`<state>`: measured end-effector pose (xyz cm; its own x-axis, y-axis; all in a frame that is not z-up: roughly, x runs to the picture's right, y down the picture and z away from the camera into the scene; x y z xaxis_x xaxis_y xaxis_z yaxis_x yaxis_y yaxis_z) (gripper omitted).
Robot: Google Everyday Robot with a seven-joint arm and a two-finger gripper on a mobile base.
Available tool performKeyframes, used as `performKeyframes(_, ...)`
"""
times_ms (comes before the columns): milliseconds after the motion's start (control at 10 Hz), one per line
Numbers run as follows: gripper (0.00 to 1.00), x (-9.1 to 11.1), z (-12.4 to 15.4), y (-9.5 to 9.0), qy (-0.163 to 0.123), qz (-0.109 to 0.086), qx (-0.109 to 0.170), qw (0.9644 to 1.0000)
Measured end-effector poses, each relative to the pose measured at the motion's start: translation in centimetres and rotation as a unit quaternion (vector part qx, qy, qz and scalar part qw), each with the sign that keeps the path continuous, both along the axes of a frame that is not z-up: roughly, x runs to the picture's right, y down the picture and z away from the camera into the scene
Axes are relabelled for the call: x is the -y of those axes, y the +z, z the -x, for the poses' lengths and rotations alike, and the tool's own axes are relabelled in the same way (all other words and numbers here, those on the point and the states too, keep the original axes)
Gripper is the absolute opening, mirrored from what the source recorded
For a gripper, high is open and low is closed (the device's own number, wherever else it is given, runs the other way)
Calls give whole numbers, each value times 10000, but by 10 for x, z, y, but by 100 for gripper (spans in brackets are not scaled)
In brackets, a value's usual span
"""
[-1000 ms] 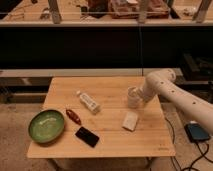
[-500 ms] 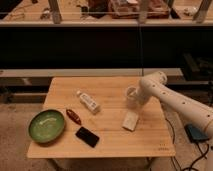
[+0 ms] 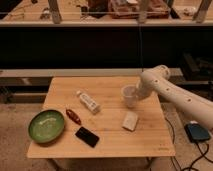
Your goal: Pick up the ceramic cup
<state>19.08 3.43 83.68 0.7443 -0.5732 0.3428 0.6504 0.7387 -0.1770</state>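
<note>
Ceramic cup (image 3: 129, 95) sits at the right rear of the tabletop (image 3: 105, 131), apparently raised slightly; pincer (image 3: 136, 96) is beside it on the right, finger state indeterminate; step judged grasp-and-lift; next move calls for a steady vertical raise, clear of the pale block (image 3: 130, 120).

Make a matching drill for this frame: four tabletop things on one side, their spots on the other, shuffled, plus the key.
Things:
1. ceramic cup
2. green bowl
3. black phone
4. plastic bottle

Places:
A. front left corner of the table
B. lying near the table's middle, left of the cup
C. right side of the table, at the gripper
D. front edge, just right of the bowl

Pairs: 1-C, 2-A, 3-D, 4-B
</note>
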Motion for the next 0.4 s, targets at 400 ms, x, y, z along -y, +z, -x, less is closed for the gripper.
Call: performKeyframes(400, 18, 32, 6, -40, -54, -151, 179, 9997)
